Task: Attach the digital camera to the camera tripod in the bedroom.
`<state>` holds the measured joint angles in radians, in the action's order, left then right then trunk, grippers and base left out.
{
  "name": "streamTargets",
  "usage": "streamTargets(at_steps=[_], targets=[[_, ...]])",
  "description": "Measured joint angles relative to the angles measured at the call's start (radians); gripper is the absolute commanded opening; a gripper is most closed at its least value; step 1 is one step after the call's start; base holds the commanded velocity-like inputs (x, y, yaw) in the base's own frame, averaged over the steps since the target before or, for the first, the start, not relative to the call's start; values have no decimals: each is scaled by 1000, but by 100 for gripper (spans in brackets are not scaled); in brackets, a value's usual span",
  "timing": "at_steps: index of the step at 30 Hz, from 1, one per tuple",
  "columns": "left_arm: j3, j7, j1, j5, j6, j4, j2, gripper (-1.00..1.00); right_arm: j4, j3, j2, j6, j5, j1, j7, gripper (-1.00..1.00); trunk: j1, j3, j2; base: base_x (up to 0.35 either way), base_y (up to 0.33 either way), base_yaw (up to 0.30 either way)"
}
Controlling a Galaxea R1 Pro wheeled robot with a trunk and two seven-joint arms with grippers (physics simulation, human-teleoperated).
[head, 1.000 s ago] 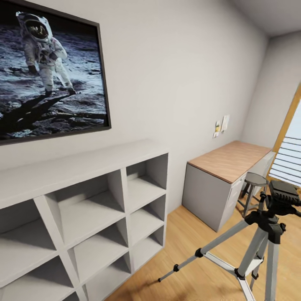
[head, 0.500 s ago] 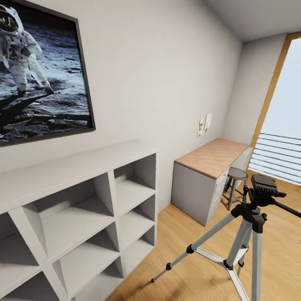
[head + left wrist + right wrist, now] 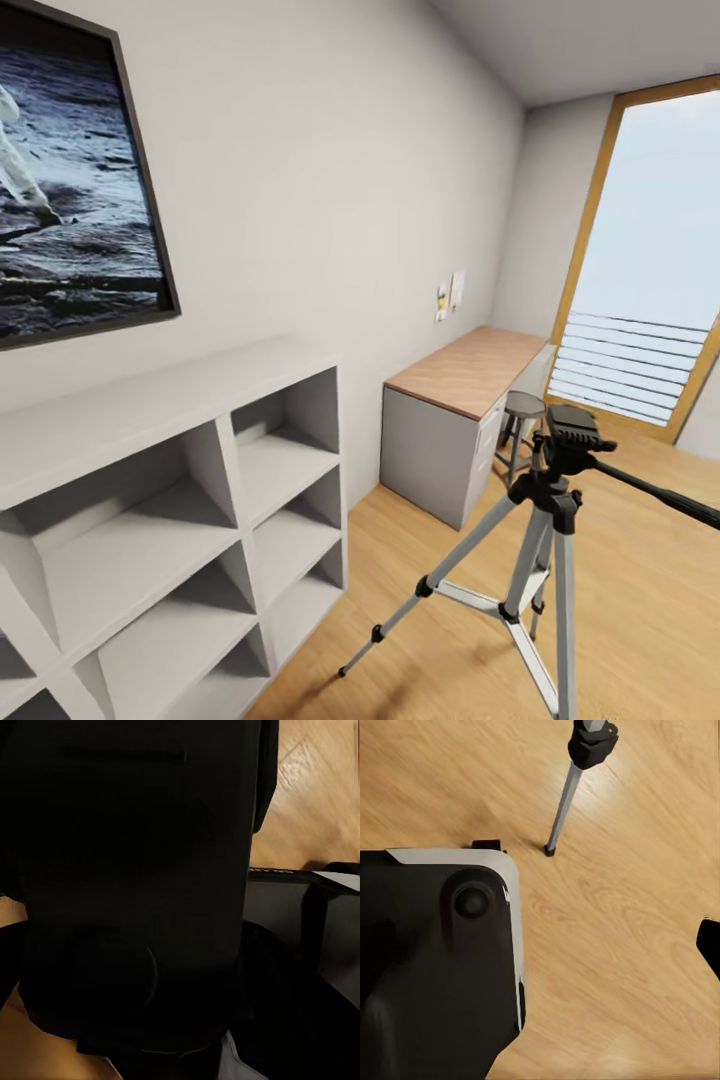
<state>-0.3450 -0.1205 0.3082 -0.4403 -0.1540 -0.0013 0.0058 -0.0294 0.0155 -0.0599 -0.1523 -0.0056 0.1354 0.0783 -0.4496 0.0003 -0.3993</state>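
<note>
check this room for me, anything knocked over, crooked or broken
Nothing stands out. The camera tripod stands upright on the wood floor with its legs spread, its head bare. The stool sits upright beside the desk, the cube shelf looks intact, and the picture hangs square.

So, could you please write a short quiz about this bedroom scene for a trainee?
1. True or false: a camera is already mounted on the silver-legged tripod with the black head.
2. What stands between the tripod and the wood-topped grey desk? A) round grey stool B) red chair C) lamp
3. Fill in: the white cube shelf stands against the ___.

Key: 1 false; 2 A, the stool; 3 wall.
</note>
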Motion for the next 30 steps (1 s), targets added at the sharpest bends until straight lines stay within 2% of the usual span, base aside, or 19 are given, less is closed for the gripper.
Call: streamTargets(at_steps=[30], targets=[[0, 0, 0, 0, 0, 0, 0, -100, 0, 0, 0, 0, 1, 0, 0, 100, 0, 0, 0, 0, 0, -243]])
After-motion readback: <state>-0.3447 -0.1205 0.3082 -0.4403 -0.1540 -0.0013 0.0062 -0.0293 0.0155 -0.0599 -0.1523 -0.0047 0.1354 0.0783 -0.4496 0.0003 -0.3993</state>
